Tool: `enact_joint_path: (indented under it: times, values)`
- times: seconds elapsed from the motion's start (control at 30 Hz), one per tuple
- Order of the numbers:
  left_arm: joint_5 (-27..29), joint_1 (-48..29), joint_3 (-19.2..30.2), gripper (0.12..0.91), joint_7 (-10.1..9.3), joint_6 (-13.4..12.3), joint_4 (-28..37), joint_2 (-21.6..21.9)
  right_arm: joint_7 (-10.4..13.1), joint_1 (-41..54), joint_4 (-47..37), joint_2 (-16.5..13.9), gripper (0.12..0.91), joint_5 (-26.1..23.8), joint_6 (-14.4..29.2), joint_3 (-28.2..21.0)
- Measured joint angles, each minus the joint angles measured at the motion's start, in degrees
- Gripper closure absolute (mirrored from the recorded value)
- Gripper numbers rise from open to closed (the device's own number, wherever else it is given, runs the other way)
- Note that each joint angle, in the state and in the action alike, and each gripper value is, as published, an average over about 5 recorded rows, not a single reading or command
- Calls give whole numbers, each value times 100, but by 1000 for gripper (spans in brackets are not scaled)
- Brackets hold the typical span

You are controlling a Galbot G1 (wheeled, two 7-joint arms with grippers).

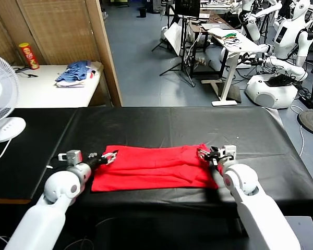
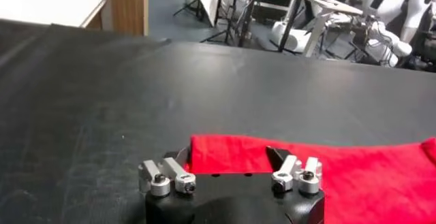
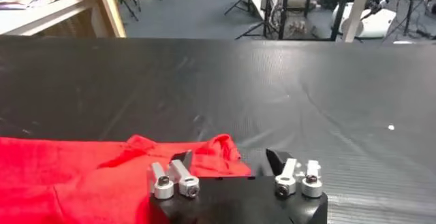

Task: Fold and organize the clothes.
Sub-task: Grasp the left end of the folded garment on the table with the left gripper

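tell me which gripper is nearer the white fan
Left. The left gripper sits at the red T-shirt's left end, on the white fan's side; the right gripper is at the far end.

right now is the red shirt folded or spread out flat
Folded: the red shirt lies as a narrow band, no sleeves spread, between the left hand and right hand.

**White arms, black and silver grippers**

Both forearms are smooth white shells, each ending in a rounded grey-white wrist joint with a dark round centre. The left gripper (image 1: 108, 157) and right gripper (image 1: 211, 153) have black bodies with silver metal finger links, fixed by dark-headed screws, and black fingertips (image 2: 275, 156).
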Motion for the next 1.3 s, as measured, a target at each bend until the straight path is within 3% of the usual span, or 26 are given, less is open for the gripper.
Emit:
enact_joint_path:
  times: [0.1, 0.23, 0.4, 0.57, 0.67, 0.73, 0.83, 0.97, 1.13, 1.2, 1.3]
  values:
    - [192, -25, 14, 646, 7, -108, 114, -50, 19, -41, -24, 105, 764, -111, 173, 1]
    - [733, -25, 81, 854, 52, -434, 223, -109, 85, -115, -48, 264, 851, -320, 415, -3]
    - [1614, -40, 157, 904, 58, -769, 369, -196, 230, -189, -53, 465, 885, -502, 646, -28]
    - [2170, -64, 177, 905, 73, -919, 481, -236, 196, -261, -1, 543, 867, -537, 660, -27]
    - [2180, -48, 175, 905, 142, -911, 444, -215, 127, -334, 105, 518, 757, -526, 601, 23]
    - [2126, -23, 168, 898, 181, -905, 389, -195, 95, -395, 208, 474, 640, -488, 563, 70]
    - [2026, 22, 141, 810, 188, -897, 290, -154, 85, -514, 425, 373, 473, -375, 508, 159]
    - [1859, 96, 67, 596, 171, -871, 140, -68, 85, -740, 813, 200, 286, -244, 459, 315]
    - [1360, 297, -90, 324, 109, -780, -111, 49, 65, -1074, 1282, 58, 229, -162, 439, 502]
    - [1132, 418, -178, 262, 70, -744, -230, 63, 51, -1197, 1432, 21, 228, -134, 439, 564]
    - [911, 645, -340, 236, 45, -747, -403, 39, 36, -1358, 1624, -24, 227, -98, 440, 648]
